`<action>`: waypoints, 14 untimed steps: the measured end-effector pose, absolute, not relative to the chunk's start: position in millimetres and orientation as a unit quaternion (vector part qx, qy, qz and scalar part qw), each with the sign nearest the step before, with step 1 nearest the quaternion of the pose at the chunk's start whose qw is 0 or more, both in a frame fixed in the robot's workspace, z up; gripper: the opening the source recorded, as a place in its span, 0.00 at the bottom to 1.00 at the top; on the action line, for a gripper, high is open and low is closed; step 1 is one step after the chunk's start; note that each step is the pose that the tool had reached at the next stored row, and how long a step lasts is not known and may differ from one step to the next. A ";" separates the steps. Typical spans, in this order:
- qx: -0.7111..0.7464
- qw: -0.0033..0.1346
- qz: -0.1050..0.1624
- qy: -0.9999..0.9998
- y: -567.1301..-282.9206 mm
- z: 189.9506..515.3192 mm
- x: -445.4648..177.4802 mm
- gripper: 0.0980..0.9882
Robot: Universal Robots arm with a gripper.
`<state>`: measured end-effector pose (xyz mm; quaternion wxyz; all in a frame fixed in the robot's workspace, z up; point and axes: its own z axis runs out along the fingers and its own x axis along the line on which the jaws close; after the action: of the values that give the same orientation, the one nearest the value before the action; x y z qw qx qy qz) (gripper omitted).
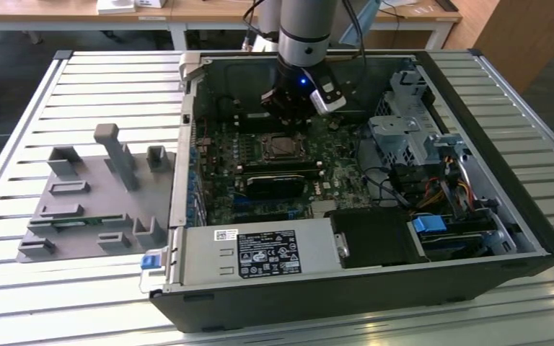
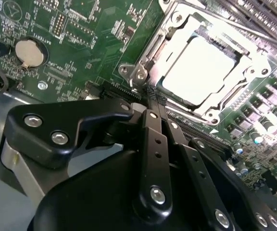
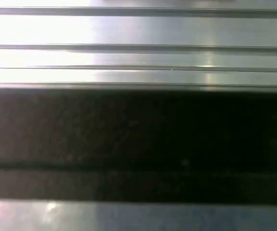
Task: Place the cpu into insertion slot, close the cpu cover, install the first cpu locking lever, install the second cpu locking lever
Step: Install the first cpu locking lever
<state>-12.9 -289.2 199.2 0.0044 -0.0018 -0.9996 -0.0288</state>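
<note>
Inside the open computer case, the cpu (image 2: 203, 67) lies flat in the insertion slot (image 2: 145, 55), its silvery top bright under the light. The cpu cover (image 2: 250, 72) lies down over it as a metal frame around the chip's edges. In the second wrist view my gripper (image 2: 150, 95) is shut, its black fingers (image 2: 154, 144) pressed together with nothing visible between them. The tips sit just off one corner of the socket. In the exterior view the gripper (image 1: 285, 122) hangs right behind the cpu (image 1: 279, 148), low over the green board.
A black card (image 1: 277, 184) lies just in front of the socket. The power supply (image 1: 257, 256) and drive cage (image 1: 407, 137) crowd the case. A grey fixture plate (image 1: 94, 194) stands on the slatted table (image 3: 138, 48) at the exterior view's left. A coin battery (image 2: 29, 52) sits on the board.
</note>
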 end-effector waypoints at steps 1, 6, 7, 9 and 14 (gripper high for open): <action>-0.002 0.004 -0.027 -1.000 -289.1 198.5 -12.9 0.01; -0.002 0.004 -0.024 -1.000 -288.9 196.1 -12.9 0.01; -0.002 0.004 -0.026 -1.000 -288.9 196.0 -12.9 0.01; -0.002 0.004 -0.030 -1.000 -288.7 195.8 -12.8 0.01; -0.002 0.004 -0.032 -0.999 -288.7 204.7 -12.8 0.01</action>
<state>-12.8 -288.7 204.7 0.0042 -0.0018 -0.9995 -0.0319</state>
